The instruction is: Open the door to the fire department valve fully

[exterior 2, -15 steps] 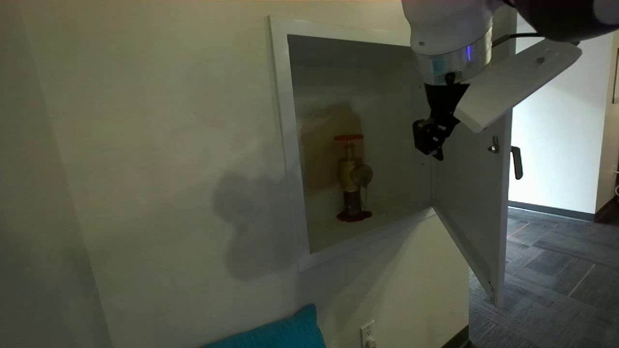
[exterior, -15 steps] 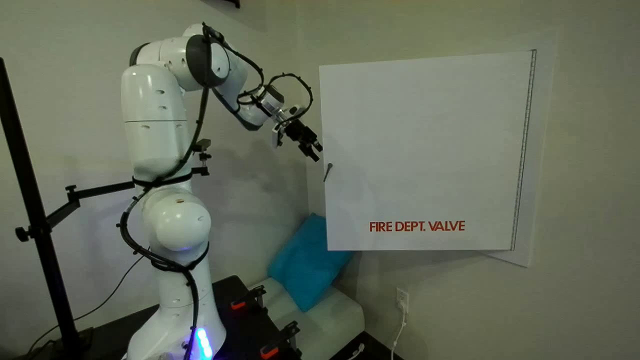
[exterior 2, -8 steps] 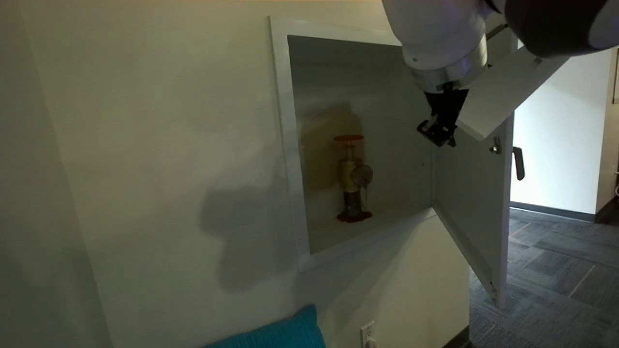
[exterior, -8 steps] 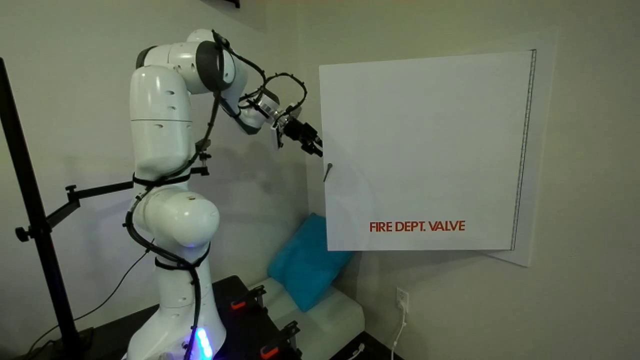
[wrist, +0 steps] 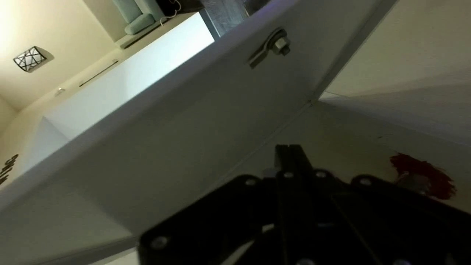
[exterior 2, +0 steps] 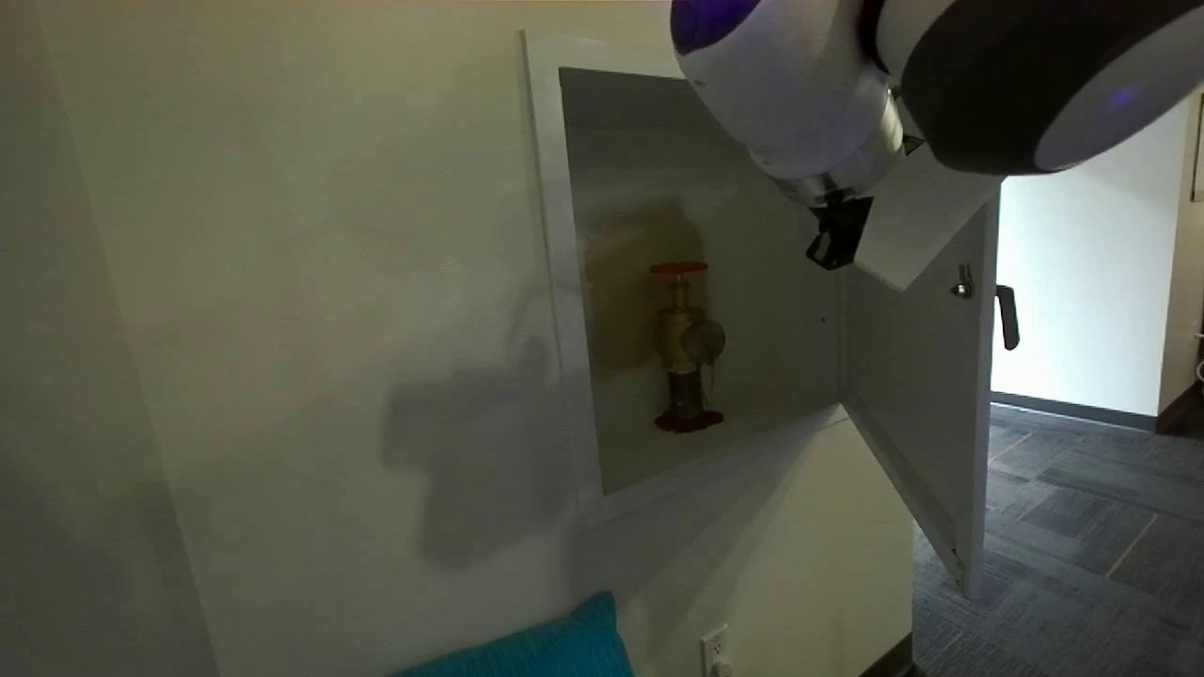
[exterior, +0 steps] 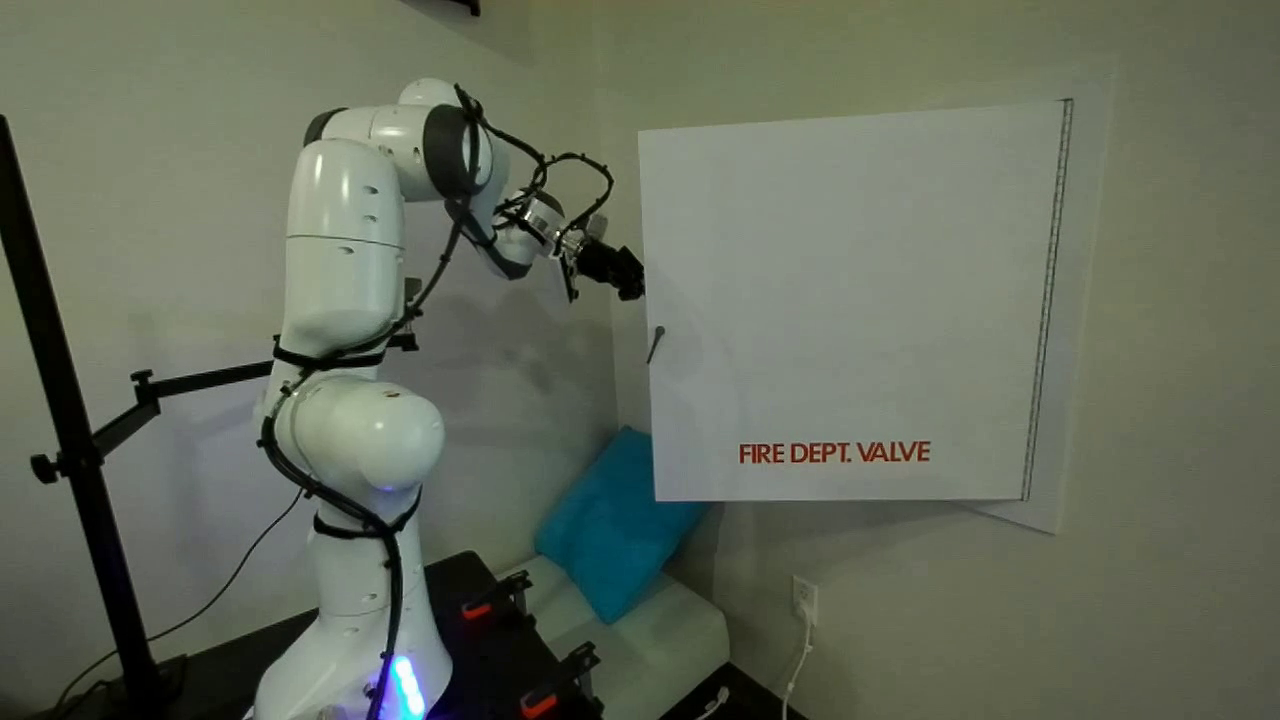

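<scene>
The white door [exterior: 850, 300] with red lettering stands swung out from its wall frame in both exterior views. Its inner face [exterior 2: 912, 376] fills the left of the wrist view. Inside the cabinet stands the valve [exterior 2: 675, 338], brass-coloured with a red wheel on top. My gripper [wrist: 288, 147] has its fingers pressed together with nothing between them. In an exterior view the gripper [exterior: 638, 285] is at the door's free edge, above the handle [exterior: 656, 344], its tips partly hidden. It is on the door's inner side; whether it touches the door I cannot tell.
A metal latch [wrist: 278, 46] juts from the door's inner face. The cabinet frame [exterior 2: 574, 282] surrounds the opening. Below are a blue pillow [exterior: 620, 525] on a pale seat [exterior: 660, 630] and a wall outlet [exterior: 805, 597]. A black stand [exterior: 70, 400] rises behind the arm.
The gripper's fingers have come together from a spread position. The arm has leaned toward the door and the gripper has risen a little. The door looks almost unmoved.
</scene>
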Tool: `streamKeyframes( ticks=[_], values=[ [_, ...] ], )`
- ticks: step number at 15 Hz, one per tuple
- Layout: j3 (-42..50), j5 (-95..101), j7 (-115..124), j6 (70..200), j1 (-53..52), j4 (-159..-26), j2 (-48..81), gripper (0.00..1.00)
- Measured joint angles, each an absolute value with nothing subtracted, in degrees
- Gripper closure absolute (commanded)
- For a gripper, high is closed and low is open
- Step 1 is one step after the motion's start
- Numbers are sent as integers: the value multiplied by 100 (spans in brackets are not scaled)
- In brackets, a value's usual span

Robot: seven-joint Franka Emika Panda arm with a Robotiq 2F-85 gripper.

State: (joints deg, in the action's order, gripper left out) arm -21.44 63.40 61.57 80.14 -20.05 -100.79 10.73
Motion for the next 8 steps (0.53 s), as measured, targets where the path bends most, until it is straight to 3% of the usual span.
streamKeyframes(
  ticks=[8],
  values=[
    [-1886, 6398, 6119, 7084, -2065, -9783, 1552, 100]
  ],
)
